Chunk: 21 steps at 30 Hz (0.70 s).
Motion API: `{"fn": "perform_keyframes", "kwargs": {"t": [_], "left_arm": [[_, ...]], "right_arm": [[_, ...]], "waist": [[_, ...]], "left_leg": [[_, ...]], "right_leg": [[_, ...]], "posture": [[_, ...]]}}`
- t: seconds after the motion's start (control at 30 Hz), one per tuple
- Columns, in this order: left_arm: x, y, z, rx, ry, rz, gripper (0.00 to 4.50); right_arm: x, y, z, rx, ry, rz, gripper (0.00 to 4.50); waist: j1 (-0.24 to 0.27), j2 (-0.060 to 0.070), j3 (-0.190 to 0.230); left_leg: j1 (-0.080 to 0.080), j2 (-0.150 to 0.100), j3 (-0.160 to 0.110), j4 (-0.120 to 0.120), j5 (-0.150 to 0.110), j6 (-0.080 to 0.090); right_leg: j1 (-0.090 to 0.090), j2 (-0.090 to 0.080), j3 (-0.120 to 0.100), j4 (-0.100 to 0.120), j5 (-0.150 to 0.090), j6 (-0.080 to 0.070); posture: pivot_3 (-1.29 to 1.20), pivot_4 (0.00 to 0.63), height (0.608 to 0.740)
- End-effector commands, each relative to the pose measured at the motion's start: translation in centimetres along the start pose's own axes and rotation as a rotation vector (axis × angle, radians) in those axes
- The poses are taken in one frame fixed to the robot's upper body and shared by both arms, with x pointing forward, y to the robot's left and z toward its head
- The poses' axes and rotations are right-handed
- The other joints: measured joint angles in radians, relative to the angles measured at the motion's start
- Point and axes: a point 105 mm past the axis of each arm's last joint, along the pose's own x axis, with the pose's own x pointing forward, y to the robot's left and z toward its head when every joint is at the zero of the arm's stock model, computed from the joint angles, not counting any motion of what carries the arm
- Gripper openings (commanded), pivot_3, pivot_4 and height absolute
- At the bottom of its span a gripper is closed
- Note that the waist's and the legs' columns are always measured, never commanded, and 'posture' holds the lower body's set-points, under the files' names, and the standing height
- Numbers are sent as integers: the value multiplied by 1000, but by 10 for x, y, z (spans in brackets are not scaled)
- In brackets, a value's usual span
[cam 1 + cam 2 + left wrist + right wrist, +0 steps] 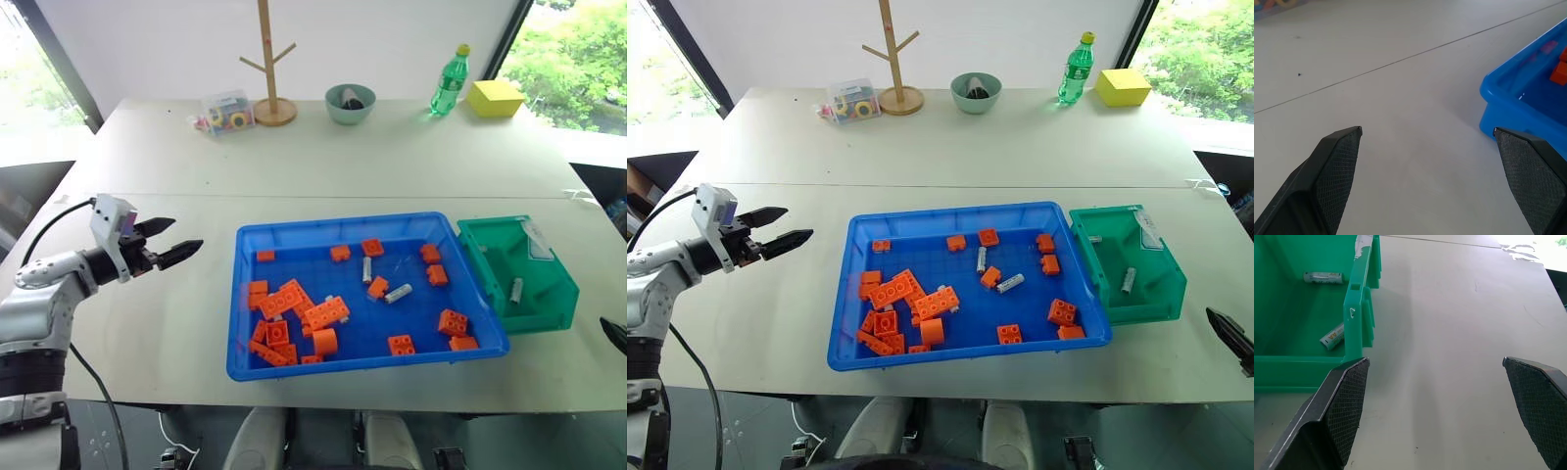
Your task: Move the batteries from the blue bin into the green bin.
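Note:
The blue bin (343, 227) lies in the middle of the white table with two silver batteries (366, 270) (398, 293) among orange bricks (294, 313). The green bin (563, 284) butts against its right end and holds two batteries (1323, 277) (1333, 336). My left gripper (186, 233) hovers open and empty over bare table, left of the blue bin's corner (1508, 103). My right gripper (1435, 360) stands open and empty just right of the green bin's wall (1359, 298), near the table's front right edge.
Along the far side of the table stand a clear box of coloured bits (225, 112), a wooden mug tree (271, 69), a pale-green bowl (350, 103), a green bottle (449, 82) and a yellow block (495, 98).

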Motion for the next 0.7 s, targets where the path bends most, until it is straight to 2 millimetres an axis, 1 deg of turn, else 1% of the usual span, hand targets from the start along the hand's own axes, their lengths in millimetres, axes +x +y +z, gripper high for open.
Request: {"fn": "perform_keyframes", "kwargs": {"t": [0.03, 0.13, 0.4, 0.57, 0.7], "left_arm": [[-1, 1, 10, 53, -19, -7, 4500], [-1, 0, 9, 12, -23, -9, 4500], [-2, 1, 7, 27, -11, -1, 4500], [-2, 2, 9, 18, -18, 3, 4500], [0, 0, 11, 17, -19, 0, 4500]], "right_arm": [[-3, -2, 10, -25, -38, -10, 4480], [-4, -1, 10, -25, -35, -10, 4480], [-5, -1, 9, -27, -28, -9, 4480], [-5, -3, 9, -33, -23, -7, 4480], [-3, -5, 14, -45, -33, -9, 4480]], "waist": [[0, 0, 0], [0, 0, 0], [0, 0, 0], [0, 0, 0], [-1, 0, 0]], "left_leg": [[0, 0, 0, 0, 0, 0], [0, 0, 0, 0, 0, 0], [0, 0, 0, 0, 0, 0], [0, 0, 0, 0, 0, 0], [0, 0, 0, 0, 0, 0]], "right_leg": [[0, 0, 0, 0, 0, 0], [0, 0, 0, 0, 0, 0], [0, 0, 0, 0, 0, 0], [0, 0, 0, 0, 0, 0], [0, 0, 0, 0, 0, 0]], "posture": [[0, 150, 703], [0, 150, 703], [0, 150, 703], [0, 150, 703], [0, 150, 703]]}}
